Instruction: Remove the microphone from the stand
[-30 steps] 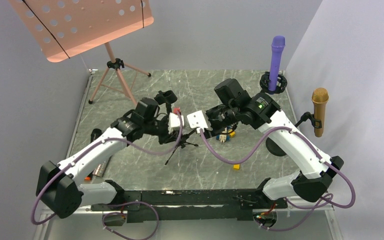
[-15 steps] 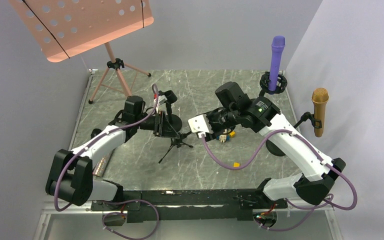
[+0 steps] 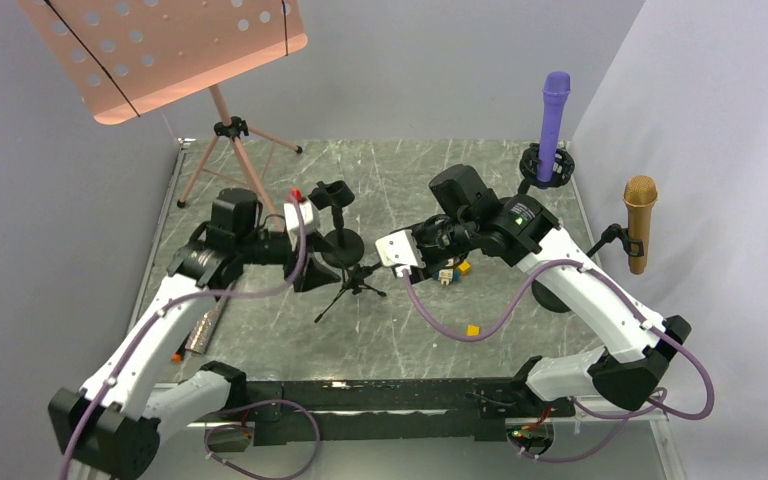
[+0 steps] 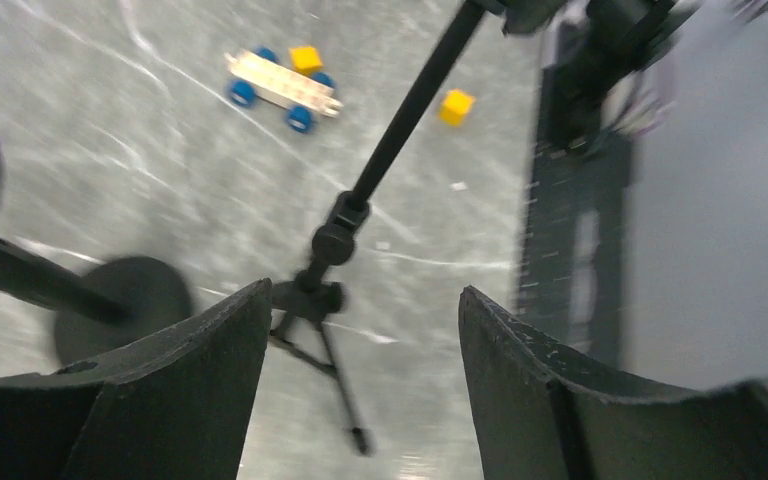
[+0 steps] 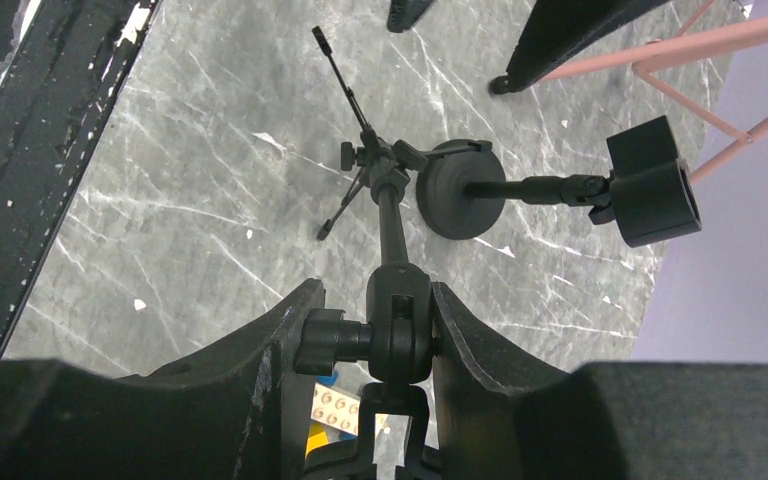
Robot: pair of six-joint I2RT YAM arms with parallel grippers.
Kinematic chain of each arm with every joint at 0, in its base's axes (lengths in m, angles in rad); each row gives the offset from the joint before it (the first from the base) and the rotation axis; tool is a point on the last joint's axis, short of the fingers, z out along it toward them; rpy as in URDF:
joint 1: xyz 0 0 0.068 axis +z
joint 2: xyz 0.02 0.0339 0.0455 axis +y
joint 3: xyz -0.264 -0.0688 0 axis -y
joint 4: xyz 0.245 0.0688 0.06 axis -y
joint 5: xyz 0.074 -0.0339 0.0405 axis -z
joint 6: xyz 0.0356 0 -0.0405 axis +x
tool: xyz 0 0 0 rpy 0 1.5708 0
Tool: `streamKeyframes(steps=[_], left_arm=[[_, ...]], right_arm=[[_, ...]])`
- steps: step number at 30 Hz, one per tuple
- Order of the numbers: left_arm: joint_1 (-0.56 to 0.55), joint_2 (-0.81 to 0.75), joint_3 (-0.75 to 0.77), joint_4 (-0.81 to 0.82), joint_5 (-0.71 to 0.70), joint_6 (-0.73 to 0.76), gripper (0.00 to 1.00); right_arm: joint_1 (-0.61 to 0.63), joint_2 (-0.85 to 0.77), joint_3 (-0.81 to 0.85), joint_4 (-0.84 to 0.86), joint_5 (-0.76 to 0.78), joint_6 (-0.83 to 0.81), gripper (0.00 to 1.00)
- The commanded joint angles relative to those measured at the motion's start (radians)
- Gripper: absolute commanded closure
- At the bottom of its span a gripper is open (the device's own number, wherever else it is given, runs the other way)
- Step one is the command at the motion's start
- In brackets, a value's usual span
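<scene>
While clamped, right gripper [image 5: 397, 325]: both fingers squeezed onto the upper joint of the tripod stand [image 5: 372, 160]. The pole runs straight out ahead of the jaws, feet off the table [image 3: 400, 170].
Left gripper [image 4: 362, 300]: jaws wide apart, empty. Fingers [image 4: 190, 390] hang above the table and the tripod hub shows through the gap, clear of both.
Microphone: cannot tell whether the tripod carries one, since its top end sits behind the right jaws, mostly hidden. Purple microphone [image 3: 554, 120] and gold microphone [image 3: 640, 215] stand upright in their own holders, well apart from both jaw sets.
Round-base stand [image 5: 457, 200]: base just beside the tripod hub, ahead of the right jaws and close past one left finger.
Edges: black rail [image 4: 570, 250] at the near table edge lies off the outer side of the other left finger.
Open room: bare marble below the left jaws toward the near edge. Tight between the two jaw sets, where tripod legs and round base crowd.
Clutter: toy car [image 4: 280, 85] and yellow block [image 4: 456, 105] lie beyond the pole from the left jaws.
Pink music stand [image 3: 230, 130]: back corner, behind the left jaws, apart.
</scene>
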Motion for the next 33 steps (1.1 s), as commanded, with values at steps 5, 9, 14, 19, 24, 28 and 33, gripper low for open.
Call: streamKeyframes(steps=[5, 9, 14, 19, 24, 28, 33], left_arm=[[-0.141, -0.084, -0.144, 0.188, -0.254, 0.718, 0.32], [-0.17, -0.004, -0.087, 0.163, -0.233, 0.761, 0.36], [-0.248, 0.027, -0.098, 0.194, -0.26, 0.799, 0.39], [-0.31, 0.035, -0.119, 0.171, -0.321, 0.851, 0.47], [-0.336, 0.031, -0.134, 0.175, -0.41, 0.869, 0.56], [-0.335, 0.027, -0.134, 0.177, -0.445, 0.87, 0.52], [-0.335, 0.033, -0.128, 0.175, -0.449, 0.861, 0.61]], right_arm=[[0.008, 0.008, 0.034, 0.029, -0.005, 0.023, 0.94], [0.014, 0.012, 0.048, 0.024, 0.009, 0.037, 0.94], [0.018, 0.009, 0.055, 0.012, 0.019, 0.036, 0.94], [0.019, 0.004, 0.061, 0.009, 0.027, 0.03, 0.94], [0.021, 0.002, 0.064, 0.009, 0.027, 0.03, 0.94], [0.024, 0.003, 0.064, 0.011, 0.029, 0.03, 0.94], [0.024, 0.008, 0.074, 0.008, 0.031, 0.03, 0.94]])
